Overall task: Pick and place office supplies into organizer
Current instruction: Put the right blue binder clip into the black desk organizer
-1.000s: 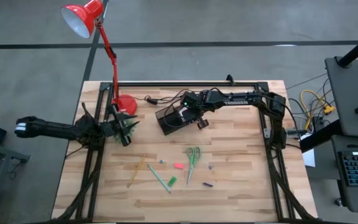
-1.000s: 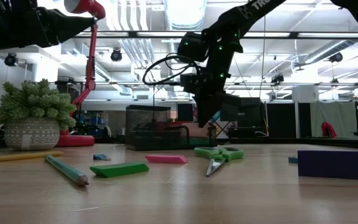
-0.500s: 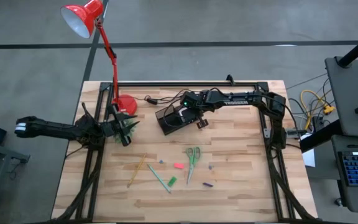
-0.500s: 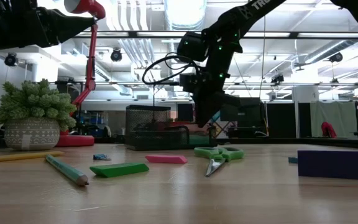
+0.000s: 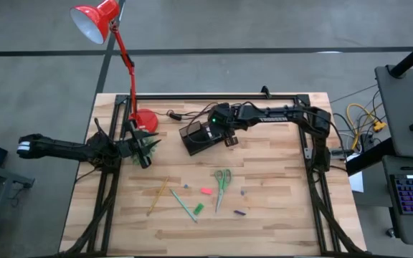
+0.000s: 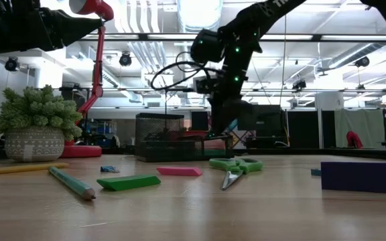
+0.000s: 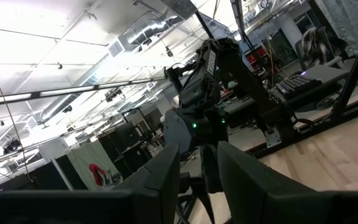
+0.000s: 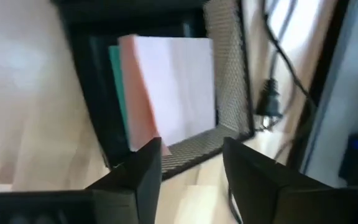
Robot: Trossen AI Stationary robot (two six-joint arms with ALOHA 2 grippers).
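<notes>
The black mesh organizer (image 5: 196,138) stands at the table's far middle. A pink and white sticky-note pad (image 8: 169,87) stands in one of its compartments, tilted, its lower end hidden behind the mesh wall (image 8: 227,93). My right gripper (image 8: 191,148) hangs open just above the pad, fingers pointing down; it also shows in the high view (image 5: 219,131) and the low view (image 6: 221,132). Green-handled scissors (image 5: 222,181), a yellow pencil (image 5: 158,196), a green pen (image 5: 183,206) and small pieces lie on the near half. My left gripper (image 7: 199,152) waits open at the left edge.
A red lamp's base (image 5: 145,120) and a potted plant (image 6: 35,127) stand at the far left, and a black cable (image 5: 185,113) runs behind the organizer. A purple block (image 6: 360,176) and a pink piece (image 6: 179,171) lie on the near half of the table.
My right gripper has opened over the organizer and rolled a little at the wrist, staying in place. The sticky-note pad it held has been let go and now stands in the organizer.
</notes>
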